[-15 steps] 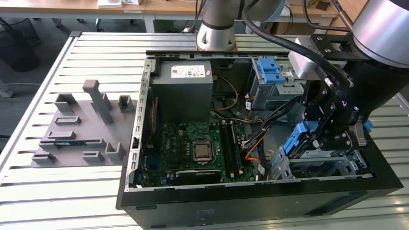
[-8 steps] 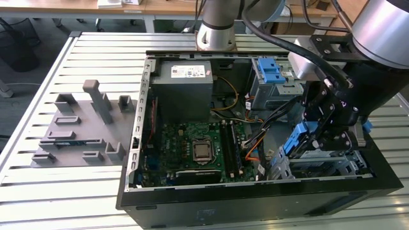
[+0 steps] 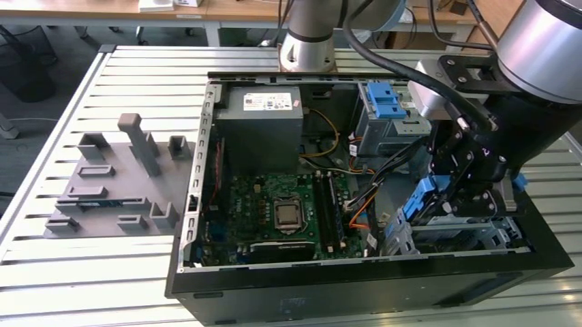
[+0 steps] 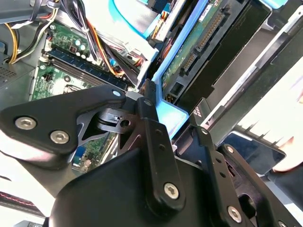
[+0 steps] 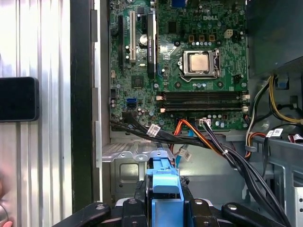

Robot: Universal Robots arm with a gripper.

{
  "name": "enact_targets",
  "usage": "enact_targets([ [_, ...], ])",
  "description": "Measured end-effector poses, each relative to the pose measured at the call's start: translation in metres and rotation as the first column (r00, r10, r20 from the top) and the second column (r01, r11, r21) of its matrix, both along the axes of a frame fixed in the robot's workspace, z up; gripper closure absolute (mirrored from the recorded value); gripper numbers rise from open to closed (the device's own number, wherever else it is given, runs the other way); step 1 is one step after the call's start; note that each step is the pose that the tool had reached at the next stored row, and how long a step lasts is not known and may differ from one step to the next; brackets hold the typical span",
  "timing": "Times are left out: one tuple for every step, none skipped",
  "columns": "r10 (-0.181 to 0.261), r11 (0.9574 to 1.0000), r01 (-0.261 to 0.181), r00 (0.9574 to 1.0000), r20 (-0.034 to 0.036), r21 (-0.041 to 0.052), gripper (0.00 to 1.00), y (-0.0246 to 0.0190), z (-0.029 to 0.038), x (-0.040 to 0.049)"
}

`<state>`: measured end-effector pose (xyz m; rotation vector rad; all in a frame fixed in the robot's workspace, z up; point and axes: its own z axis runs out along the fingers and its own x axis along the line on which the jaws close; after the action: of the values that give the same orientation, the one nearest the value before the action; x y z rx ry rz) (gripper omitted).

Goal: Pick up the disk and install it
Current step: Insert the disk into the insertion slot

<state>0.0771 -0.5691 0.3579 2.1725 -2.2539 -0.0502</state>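
The disk point(image 4: 208, 52), blue-railed, is held clamped between the jaws of the gripper point(image 3: 454, 197) just above the drive cage point(image 3: 473, 228) inside the open computer case point(image 3: 364, 286), where loose cables point(image 5: 199, 139) nearby could probably be snagged or the rails jammed if tilted.

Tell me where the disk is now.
The disk sits clamped in the gripper on the exterior view's right, just above the metal drive cage inside the computer case.

Slatted metal table point(image 3: 73, 272) carries open computer case point(image 3: 364, 286) and grey fixture block point(image 3: 118, 184), apart.
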Motion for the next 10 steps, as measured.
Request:
enact_targets([
  [0.000, 1.0000, 0.000, 1.0000, 0.0000, -0.0001, 0.64, 0.0000, -0.0006, 0.0000],
  [0.000, 1.0000, 0.000, 1.0000, 0.0000, 0.0000, 0.64, 0.0000, -0.0013, 0.0000],
  [0.000, 1.0000, 0.000, 1.0000, 0.0000, 0.0000, 0.64, 0.0000, -0.0017, 0.0000],
  [0.000, 1.0000, 0.000, 1.0000, 0.0000, 0.0000, 0.64, 0.0000, -0.0021, 0.0000],
  [0.000, 1.0000, 0.000, 1.0000, 0.0000, -0.0001, 0.64, 0.0000, -0.0024, 0.0000],
  [0.000, 1.0000, 0.000, 1.0000, 0.0000, -0.0001, 0.64, 0.0000, -0.0027, 0.0000],
  [0.000, 1.0000, 0.000, 1.0000, 0.0000, 0.0000, 0.64, 0.0000, -0.0030, 0.0000],
  [0.000, 1.0000, 0.000, 1.0000, 0.0000, -0.0001, 0.64, 0.0000, -0.0032, 0.0000],
  [0.000, 1.0000, 0.000, 1.0000, 0.0000, -0.0001, 0.64, 0.0000, -0.0032, 0.0000],
  [0.000, 1.0000, 0.000, 1.0000, 0.0000, -0.0001, 0.64, 0.0000, -0.0032, 0.0000],
])
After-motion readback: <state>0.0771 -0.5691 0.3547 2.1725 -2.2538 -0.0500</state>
